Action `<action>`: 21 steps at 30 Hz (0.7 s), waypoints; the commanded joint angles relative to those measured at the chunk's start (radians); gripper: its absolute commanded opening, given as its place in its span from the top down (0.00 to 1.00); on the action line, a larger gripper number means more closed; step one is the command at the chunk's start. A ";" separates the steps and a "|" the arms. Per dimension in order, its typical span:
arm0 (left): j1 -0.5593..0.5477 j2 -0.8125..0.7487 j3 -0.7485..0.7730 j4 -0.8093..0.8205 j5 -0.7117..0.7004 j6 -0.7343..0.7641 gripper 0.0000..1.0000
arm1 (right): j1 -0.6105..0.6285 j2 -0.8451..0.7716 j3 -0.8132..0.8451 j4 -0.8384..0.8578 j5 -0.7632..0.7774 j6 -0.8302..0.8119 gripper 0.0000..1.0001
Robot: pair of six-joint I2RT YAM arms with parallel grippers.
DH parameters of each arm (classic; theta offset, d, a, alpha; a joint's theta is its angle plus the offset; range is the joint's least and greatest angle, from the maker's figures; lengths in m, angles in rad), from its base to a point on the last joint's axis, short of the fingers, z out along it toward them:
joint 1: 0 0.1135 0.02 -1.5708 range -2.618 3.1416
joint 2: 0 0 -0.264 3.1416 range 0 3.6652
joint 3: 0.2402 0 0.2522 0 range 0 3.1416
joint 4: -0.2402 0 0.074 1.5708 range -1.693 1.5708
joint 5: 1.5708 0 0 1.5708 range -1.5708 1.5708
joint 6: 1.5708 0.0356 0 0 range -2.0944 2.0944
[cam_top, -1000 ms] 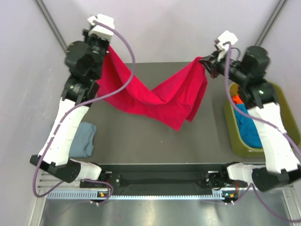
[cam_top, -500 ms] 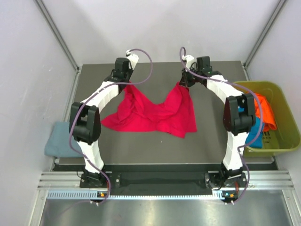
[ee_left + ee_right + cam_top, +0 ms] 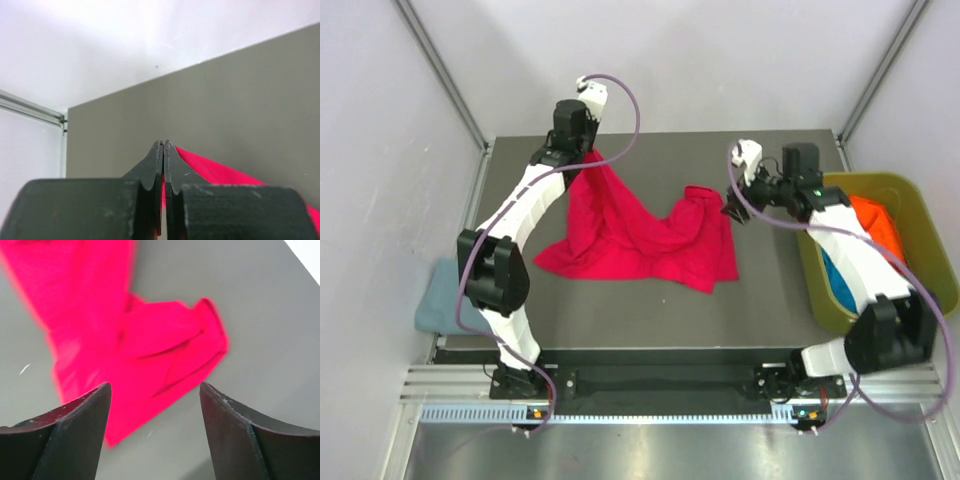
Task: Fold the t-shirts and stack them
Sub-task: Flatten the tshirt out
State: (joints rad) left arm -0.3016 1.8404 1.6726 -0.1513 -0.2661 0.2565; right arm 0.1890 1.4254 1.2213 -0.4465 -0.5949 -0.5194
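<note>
We show the left hand (image 3: pixel 164 146) clenched on one corner of the red t-shirt (image 3: pixel 640 240); the released right hand (image 3: pixel 155 387) faces the opposite corner, just ahead.

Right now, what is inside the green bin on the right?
An orange shirt and a blue shirt lie in the bin. The right arm covers part; anything beneath is hidden.

The table (image 3: pixel 770 300) is a flat, dark grey, matt surface. An olive-green bin (image 3: pixel 880 180) stands at its right edge, open side up. White walls (image 3: pixel 720 60) close off the left, far and right sides. A metal strut (image 3: pixel 440 75) runs along each far corner. A slotted aluminium rail (image 3: pixel 660 412) spans the near edge
</note>
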 commanded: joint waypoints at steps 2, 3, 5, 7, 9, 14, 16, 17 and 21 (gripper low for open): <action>-0.008 -0.112 -0.020 -0.017 0.018 -0.022 1.00 | 0.030 -0.103 -0.114 -0.259 -0.140 -0.285 0.30; -0.008 -0.115 -0.022 -0.021 0.019 -0.020 1.00 | 0.038 -0.103 -0.123 -0.283 -0.143 -0.313 0.32; -0.010 -0.113 -0.020 -0.022 0.016 -0.020 1.00 | 0.059 -0.095 -0.152 -0.307 -0.143 -0.347 0.34; -0.011 -0.110 -0.013 -0.021 0.016 -0.020 1.00 | 0.091 -0.068 -0.164 -0.327 -0.131 -0.407 0.35; -0.013 -0.107 -0.008 -0.021 0.015 -0.016 1.00 | 0.119 -0.037 -0.174 -0.350 -0.123 -0.465 0.36; -0.016 -0.098 -0.002 -0.014 0.004 -0.019 1.00 | 0.245 -0.017 -0.230 -0.345 -0.042 -0.589 0.38; -0.018 -0.099 -0.007 -0.014 0.004 -0.017 1.00 | 0.280 -0.025 -0.253 -0.319 -0.011 -0.617 0.39; -0.019 -0.102 -0.010 -0.014 0.001 -0.019 1.00 | 0.289 -0.026 -0.279 -0.311 -0.002 -0.651 0.39; -0.019 -0.102 -0.017 -0.011 -0.005 -0.013 1.00 | 0.334 -0.036 -0.353 -0.275 0.050 -0.728 0.41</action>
State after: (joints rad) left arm -0.3161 1.7573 1.6642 -0.1951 -0.2596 0.2520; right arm 0.4919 1.4178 0.9108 -0.7578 -0.5728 -1.1152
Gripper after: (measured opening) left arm 0.015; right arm 0.595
